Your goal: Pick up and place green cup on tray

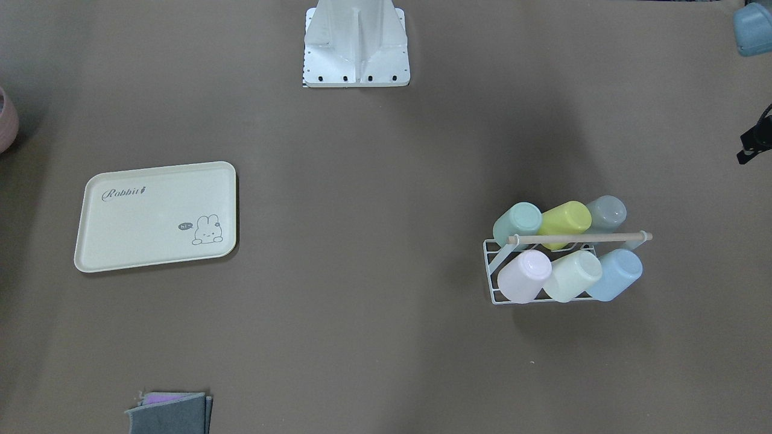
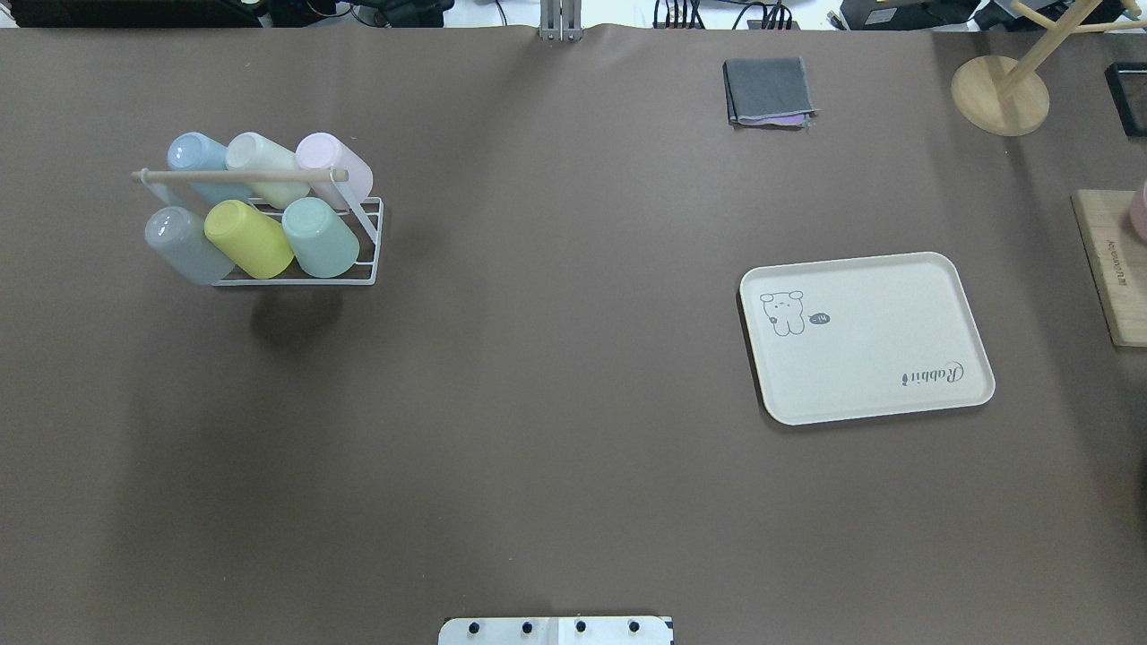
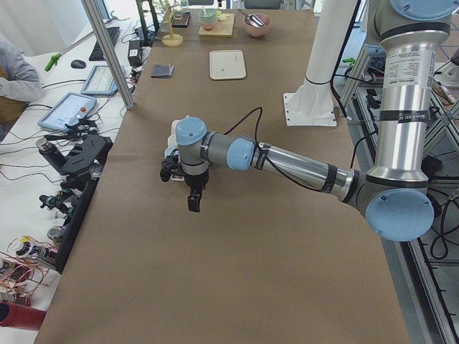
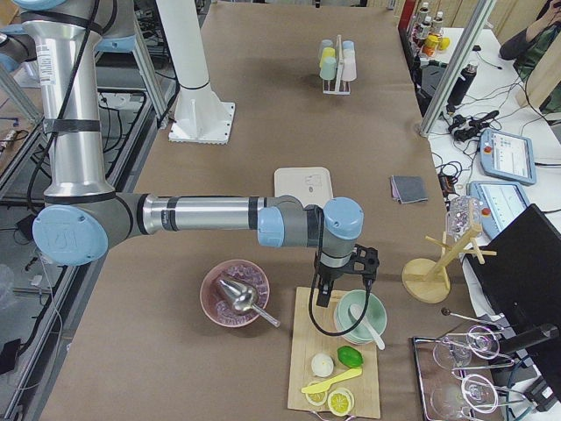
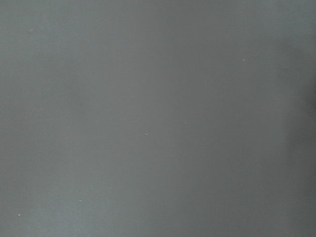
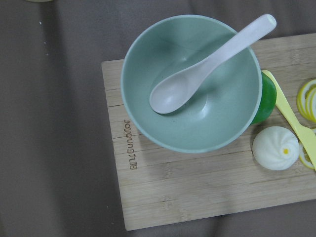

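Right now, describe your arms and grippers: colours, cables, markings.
Left arm and right arm are silver tubes with grey joints and light-blue caps. The left's thickest link bears print. Left gripper and right gripper are black; a black cable loops at each wrist.

A wide table (image 2: 573,403) under a matte brown sheet carries everything. On the robot's right lies a flat rectangular cream plastic tray (image 2: 867,337), well apart from a white wire rack with a wooden bar (image 2: 237,176) on the left. Near the far edge lies a folded grey cloth (image 2: 769,91) with a purple layer showing, perhaps a second cloth. Further right are a round-based wooden stand (image 2: 999,94), a pale wooden board (image 2: 1111,269) and, just beside the board, a pink bowl (image 4: 235,294). A white metal base plate (image 1: 356,66) sits at the robot's edge.
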`<state>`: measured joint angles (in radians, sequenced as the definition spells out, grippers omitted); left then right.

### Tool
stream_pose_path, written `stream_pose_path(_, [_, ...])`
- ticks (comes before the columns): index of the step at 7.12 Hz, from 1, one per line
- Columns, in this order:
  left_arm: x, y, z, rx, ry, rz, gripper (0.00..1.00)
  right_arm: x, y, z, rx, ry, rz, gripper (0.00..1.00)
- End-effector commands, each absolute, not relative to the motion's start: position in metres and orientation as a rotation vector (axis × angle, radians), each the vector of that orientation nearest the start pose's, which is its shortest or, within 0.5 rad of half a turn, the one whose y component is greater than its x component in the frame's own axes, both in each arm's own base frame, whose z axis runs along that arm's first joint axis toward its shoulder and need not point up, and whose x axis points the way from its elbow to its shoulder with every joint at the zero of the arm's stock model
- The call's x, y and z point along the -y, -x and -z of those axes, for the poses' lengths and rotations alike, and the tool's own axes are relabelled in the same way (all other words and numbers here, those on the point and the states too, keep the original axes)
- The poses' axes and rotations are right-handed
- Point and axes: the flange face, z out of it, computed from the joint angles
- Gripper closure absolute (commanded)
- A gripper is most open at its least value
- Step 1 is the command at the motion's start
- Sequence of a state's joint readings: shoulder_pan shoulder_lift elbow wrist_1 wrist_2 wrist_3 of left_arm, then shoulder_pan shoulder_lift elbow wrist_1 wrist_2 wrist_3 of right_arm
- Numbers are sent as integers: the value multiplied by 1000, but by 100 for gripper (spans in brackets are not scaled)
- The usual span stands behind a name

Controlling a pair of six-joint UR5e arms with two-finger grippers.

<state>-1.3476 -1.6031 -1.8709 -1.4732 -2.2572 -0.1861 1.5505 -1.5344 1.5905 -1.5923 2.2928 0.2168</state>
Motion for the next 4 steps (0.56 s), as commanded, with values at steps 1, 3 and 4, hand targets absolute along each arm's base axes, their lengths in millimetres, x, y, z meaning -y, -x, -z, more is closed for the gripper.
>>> stream_pose_path(1, [519,-93,-458,-727,-107,-223,2,529,-28,-614,734,-14,-137,1])
stream_pose_path(3, [539,-154,-367,-641,-99,-313,2,546,50,-587,795,-31,-244,1])
stream_pose_path(4, [540,-176,-339,-643,-106,-352,2,544,83,-579,824,-53,-202,1])
